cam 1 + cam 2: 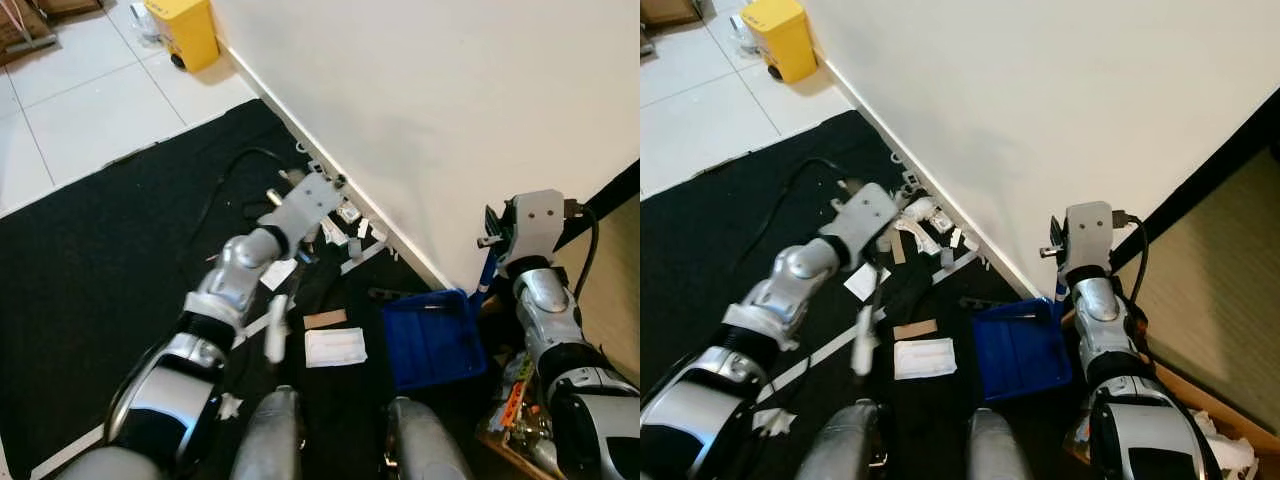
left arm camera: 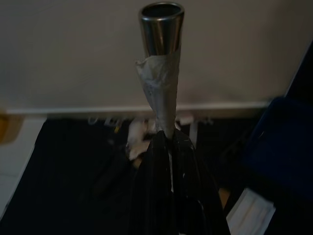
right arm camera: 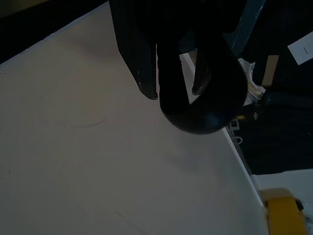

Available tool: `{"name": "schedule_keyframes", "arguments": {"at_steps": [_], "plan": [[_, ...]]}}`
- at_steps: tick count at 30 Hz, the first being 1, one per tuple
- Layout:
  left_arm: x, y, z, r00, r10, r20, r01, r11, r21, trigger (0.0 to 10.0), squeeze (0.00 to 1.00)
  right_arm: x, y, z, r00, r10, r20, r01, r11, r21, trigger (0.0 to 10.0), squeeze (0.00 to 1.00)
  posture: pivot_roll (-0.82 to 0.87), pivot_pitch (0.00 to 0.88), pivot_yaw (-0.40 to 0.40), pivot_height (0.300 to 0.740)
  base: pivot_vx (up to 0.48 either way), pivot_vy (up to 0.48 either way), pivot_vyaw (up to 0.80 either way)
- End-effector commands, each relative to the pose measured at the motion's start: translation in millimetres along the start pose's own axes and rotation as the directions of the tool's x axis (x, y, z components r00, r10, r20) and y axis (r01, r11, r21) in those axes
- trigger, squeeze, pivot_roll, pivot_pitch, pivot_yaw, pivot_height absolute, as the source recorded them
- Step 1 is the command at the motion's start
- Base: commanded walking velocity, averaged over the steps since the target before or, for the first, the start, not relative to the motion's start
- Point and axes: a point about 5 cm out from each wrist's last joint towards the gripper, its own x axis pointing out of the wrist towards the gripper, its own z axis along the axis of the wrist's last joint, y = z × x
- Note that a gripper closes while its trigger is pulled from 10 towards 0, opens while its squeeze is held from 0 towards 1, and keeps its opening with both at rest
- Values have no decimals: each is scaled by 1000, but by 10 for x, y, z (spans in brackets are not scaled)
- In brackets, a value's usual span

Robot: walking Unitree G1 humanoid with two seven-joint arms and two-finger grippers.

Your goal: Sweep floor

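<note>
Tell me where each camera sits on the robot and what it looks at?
Left eye view: on the head, looking down at the black mat, blue dustpan, both arms and knees.
Right eye view: beside it, same scene; shares the yellow bin.
Left wrist view: on the left arm, looking along the left gripper shut on a taped metal handle.
Right wrist view: on the right arm, right gripper around a dark handle, by the wall.

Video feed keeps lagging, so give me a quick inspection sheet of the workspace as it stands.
Surface: black mat along a white wall; white tiles beyond.
Job's things: blue dustpan by the wall; taped metal broom handle.
Clutter: paper scraps at the baseboard; white sheet; cardboard piece.
Grippers: left gripper shut on the broom handle; right gripper around the dustpan's dark handle knob.
Cables: black cable from the left gripper, above the mat.
Surroundings: yellow bin.
</note>
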Motion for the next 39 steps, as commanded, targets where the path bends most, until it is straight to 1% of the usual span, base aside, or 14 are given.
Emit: {"name": "schedule_keyframes", "arguments": {"at_steps": [1, 8, 11, 14, 20, 23, 25, 29, 31, 32, 34, 35, 37, 39], "plan": [[48, -48, 83, 999, -8, 37, 7, 1000, 12, 10000, 0, -52, 88, -125, 998, 12, -59, -9, 999, 52, 10000, 0, 25, 132, 7, 740, 0, 0, 0], [234, -169, 347, 994, 13, 110, -7, 999, -52, 10000, 0, -20, 215, -95, 998, 47, -46, -44, 997, 62, 10000, 0, 23, 130, 8, 740, 0, 0, 0], [313, -255, 533, 984, 38, 177, -12, 989, -148, 10000, 0, -7, 260, -82, 997, 67, -43, -64, 996, 67, 10000, 0, 25, 125, 3, 740, 0, 0, 0], [333, -295, 591, 979, 39, 198, -6, 986, -167, 10000, 0, -4, 270, -80, 996, 72, -43, -69, 995, 67, 10000, 0, 26, 123, 2, 740, 0, 0, 0], [426, -517, 876, 957, 49, 285, 14, 977, -214, 10000, 0, 12, 309, -64, 995, 93, -41, -90, 994, 63, 10000, 0, 22, 118, -2, 740, 0, 0, 0], [445, -515, 983, 946, 68, 316, 0, 977, -212, 10000, 0, 18, 311, -55, 995, 94, -38, -92, 994, 63, 10000, 0, 18, 116, 0, 740, 0, 0, 0], [431, -427, 1059, 931, 79, 357, -10, 982, -191, 10000, 0, 24, 300, -46, 995, 90, -34, -88, 994, 67, 10000, 0, 18, 116, 1, 740, 0, 0, 0], [390, -233, 1091, 927, 48, 372, -21, 997, -76, 10000, 0, 36, 273, -31, 996, 87, -33, -85, 993, 76, 10000, 0, 21, 115, 0, 740, 0, 0, 0], [328, -72, 1013, 944, -10, 329, -13, 998, 68, 10000, 0, 43, 256, -25, 996, 87, -34, -84, 993, 80, 10000, 0, 26, 113, -3, 740, 0, 0, 0], [328, -72, 1013, 944, -10, 329, -13, 998, 68, 10000, 0, 43, 256, -25, 996, 87, -34, -84, 993, 80, 10000, 0, 26, 113, -3, 740, 0, 0, 0], [228, 137, 867, 965, -8, 263, -40, 984, 176, 10000, 0, 47, 251, -23, 995, 91, -35, -88, 993, 83, 10000, 0, 35, 112, -7, 740, 0, 0, 0], [228, 137, 867, 965, -8, 263, -40, 984, 176, 10000, 0, 47, 251, -23, 995, 91, -35, -88, 993, 83, 10000, 0, 35, 112, -7, 740, 0, 0, 0], [69, 405, 641, 980, 66, 186, -110, 965, 239, 10000, 0, 51, 256, -22, 994, 99, -36, -96, 992, 84, 10000, 0, 42, 112, -11, 740, 0, 0, 0], [3, 496, 555, 982, 99, 159, -137, 958, 250, 10000, 0, 54, 258, -19, 994, 102, -36, -99, 991, 85, 10000, 0, 43, 112, -12, 740, 0, 0, 0]]}}
